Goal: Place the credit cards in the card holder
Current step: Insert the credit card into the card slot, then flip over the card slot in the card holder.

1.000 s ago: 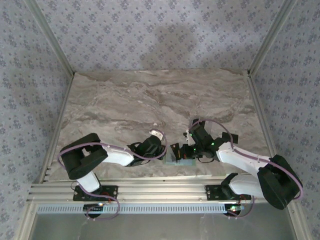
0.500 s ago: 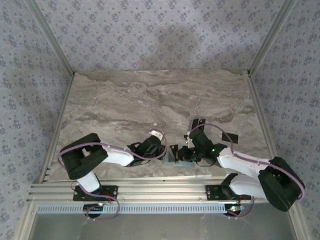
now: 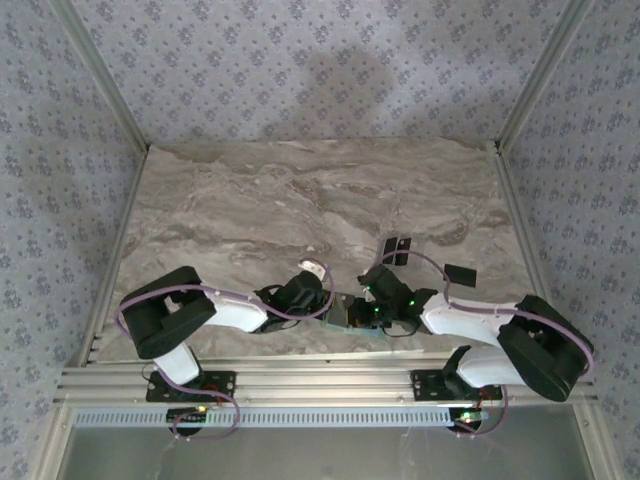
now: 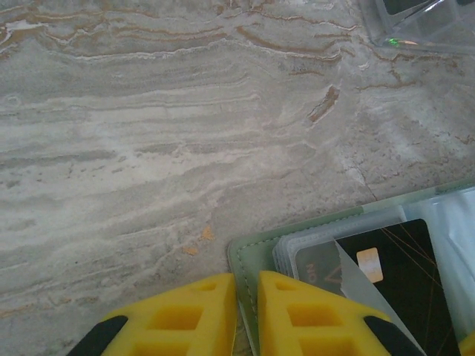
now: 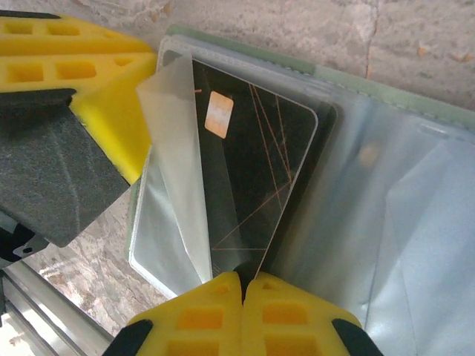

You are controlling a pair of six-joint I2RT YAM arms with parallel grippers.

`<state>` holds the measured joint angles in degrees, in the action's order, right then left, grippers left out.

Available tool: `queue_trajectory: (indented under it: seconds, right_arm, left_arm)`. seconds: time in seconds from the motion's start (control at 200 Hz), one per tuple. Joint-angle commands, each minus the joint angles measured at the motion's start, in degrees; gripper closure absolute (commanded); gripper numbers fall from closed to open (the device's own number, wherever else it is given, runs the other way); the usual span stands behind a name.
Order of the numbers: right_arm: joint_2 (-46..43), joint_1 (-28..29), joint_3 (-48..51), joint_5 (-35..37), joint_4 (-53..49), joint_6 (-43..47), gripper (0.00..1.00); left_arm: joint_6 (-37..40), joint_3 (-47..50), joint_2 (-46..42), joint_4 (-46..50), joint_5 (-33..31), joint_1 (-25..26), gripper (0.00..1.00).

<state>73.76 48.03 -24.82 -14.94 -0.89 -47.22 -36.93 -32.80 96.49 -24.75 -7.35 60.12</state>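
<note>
We see the card holder (image 4: 243, 256) lying open near the bench (image 3: 250, 200) front edge, between the 2 arms. The left pincer (image 4: 247, 285) is clamped on its soft grey-green corner, pinning it. The right pincer (image 5: 243, 285) is closed tight on the short end of a black credit card (image 5: 252, 170), which lies partway under a clear sleeve (image 5: 178, 170) with its chip end leading.

The card looks stiff, thin, light and slick, so an end pinch seems right, pushing along its long axis. The holder looks floppy and the sleeve film flimsy. The film's mouth curls up, so we judge it could buckle or catch the card's corner. It is best held at the outer edge, clear of the pocket mouth.

Room is tight here, with both pincers almost touching over the holder and the metal rail (image 3: 300, 385) just in front. The far bench is open. 2 spare cards (image 3: 397, 248) lie beyond the right arm, apart from the holder.
</note>
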Motion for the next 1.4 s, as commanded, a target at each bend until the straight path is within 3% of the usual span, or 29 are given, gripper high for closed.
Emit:
queue_trajectory:
  seconds: [0.0, 0.36, 0.889, 1.209, 1.324, 1.394]
  right_arm:
    - [2.65, 1.80, -2.20, 1.83, 3.60, 0.42, 1.00]
    - [7.22, 3.60, -6.24, 2.81, 1.45, 1.51, 0.92]
    - [4.17, 4.90, -11.91, 8.43, -16.12, 5.55, 0.41]
    - [-1.39, 5.23, -14.41, 13.69, -25.25, 7.36, 0.37]
    - [-4.40, 5.18, -15.09, 17.52, -30.66, 7.41, 0.45]
    - [-5.20, 4.16, -15.00, 19.04, -31.90, 8.02, 0.55]
  left_arm:
    - [-1.08, 2.12, 5.11, 6.77, 7.53, 1.76, 0.82]
    - [-1.16, 2.46, 5.16, 6.24, 7.34, 1.76, 0.82]
    - [-1.82, 3.87, 4.24, 5.01, 7.28, 1.23, 0.82]
    - [-2.27, 4.34, 3.45, 5.00, 7.53, 0.53, 0.82]
    - [-2.28, 4.67, 3.44, 4.58, 7.88, 0.35, 0.82]
    - [-2.23, 4.50, 3.70, 4.41, 8.12, 0.26, 0.82]
